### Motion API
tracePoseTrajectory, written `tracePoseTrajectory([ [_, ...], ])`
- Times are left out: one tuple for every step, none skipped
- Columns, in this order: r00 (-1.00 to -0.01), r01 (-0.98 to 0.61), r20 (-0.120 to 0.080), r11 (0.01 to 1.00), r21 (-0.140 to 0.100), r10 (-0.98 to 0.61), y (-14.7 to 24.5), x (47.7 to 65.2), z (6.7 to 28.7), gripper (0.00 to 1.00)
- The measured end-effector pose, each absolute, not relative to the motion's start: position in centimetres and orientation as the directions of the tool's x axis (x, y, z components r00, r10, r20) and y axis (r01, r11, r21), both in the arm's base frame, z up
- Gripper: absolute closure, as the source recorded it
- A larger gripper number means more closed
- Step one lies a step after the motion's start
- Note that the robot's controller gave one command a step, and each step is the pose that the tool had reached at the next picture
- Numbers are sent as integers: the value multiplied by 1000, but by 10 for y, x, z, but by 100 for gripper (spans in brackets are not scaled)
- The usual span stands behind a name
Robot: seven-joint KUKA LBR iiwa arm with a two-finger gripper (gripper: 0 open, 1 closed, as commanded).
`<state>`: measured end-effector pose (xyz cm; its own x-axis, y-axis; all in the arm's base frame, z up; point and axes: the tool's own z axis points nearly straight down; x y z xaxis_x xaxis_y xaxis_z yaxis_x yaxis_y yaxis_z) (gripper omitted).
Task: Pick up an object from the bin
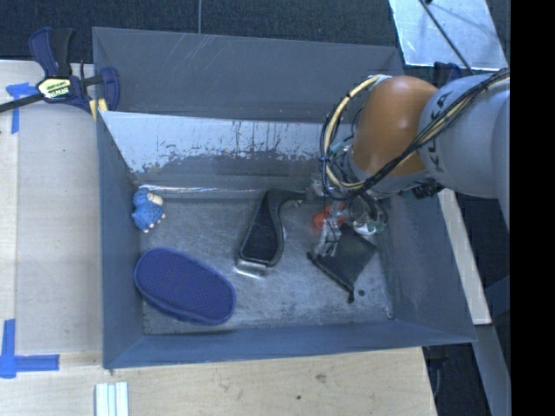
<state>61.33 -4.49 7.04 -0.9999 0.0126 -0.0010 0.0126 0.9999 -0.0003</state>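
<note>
While its opening cannot be told, the end effector (342,225) hangs right of the long black handle (263,230), over the top edge of a flat black pad (347,269). That pad, also right of the handle, slants down-rightward, so a short straight drop should meet it.

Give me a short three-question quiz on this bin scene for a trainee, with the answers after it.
1. True or false: the blue oval pad lies toward the lower left corner of the bin.
2. Which thing lies under the end of the arm? A) the small blue figure B) the black flat piece C) the blue oval pad
3. Fill in: the black handled tool lies in the ___ of the bin floor.
Key: 1 true; 2 B; 3 middle.
</note>
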Motion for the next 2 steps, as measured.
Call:
tracePoseTrajectory([
  [-899, -437, 3, 899, 0, -437, -88, 598, 70, 0],
  [-899, -437, 2, 899, 2, -437, -86, 598, 70, 100],
])
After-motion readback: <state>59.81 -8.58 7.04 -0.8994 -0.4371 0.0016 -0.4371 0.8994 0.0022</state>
